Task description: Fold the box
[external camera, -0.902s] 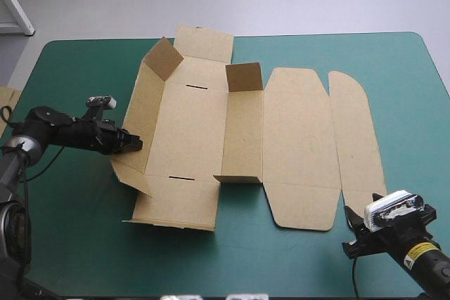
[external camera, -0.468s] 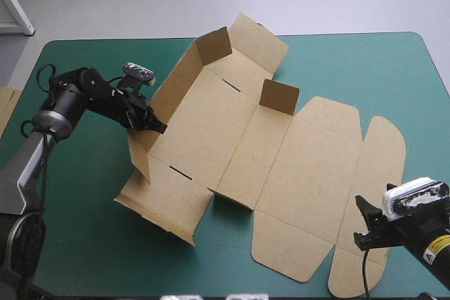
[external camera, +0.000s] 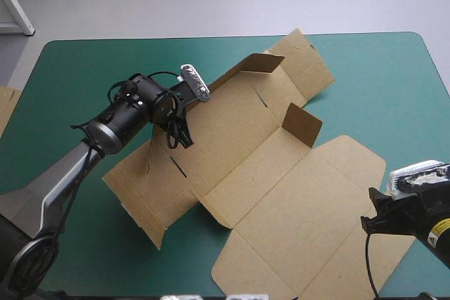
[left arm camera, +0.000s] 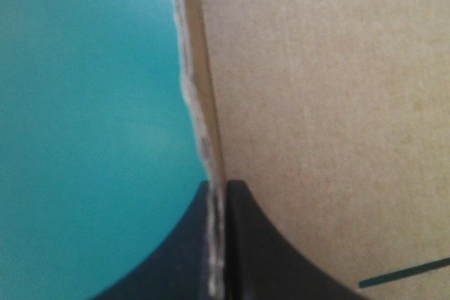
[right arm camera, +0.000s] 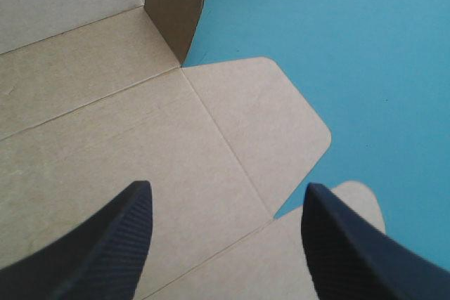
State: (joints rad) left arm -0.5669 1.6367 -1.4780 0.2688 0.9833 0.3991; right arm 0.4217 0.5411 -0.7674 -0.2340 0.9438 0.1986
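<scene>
Clearance is tightest at the near edge, while a sliver of spare brown board [external camera: 5,107] shows at the table's left edge. The teal-green table cover [external camera: 63,82] beside it lies bare.

Next comes the left gripper [external camera: 181,133], its black fingers [left arm camera: 260,244] pinched all but together on the cut edge of a raised side wall of the box [external camera: 267,173]. This cut sheet of brown corrugated board lies skewed across the middle of the table, with one corner at the far edge and the lid end toward the near right corner.

To do this step well, I judge, the wall should swing about its crease rather than be dragged, since the sheet looks free to slide. So shallow a hold could also slip.

A short upright end flap [external camera: 302,126] stands mid-sheet, in line to be tucked inside the wall.

At the right, the right gripper [external camera: 371,217] hovers over the lid panel, fingers spread wide and holding nothing. It could press the base down. Bare cover toward the far right corner leaves room for swinging.
</scene>
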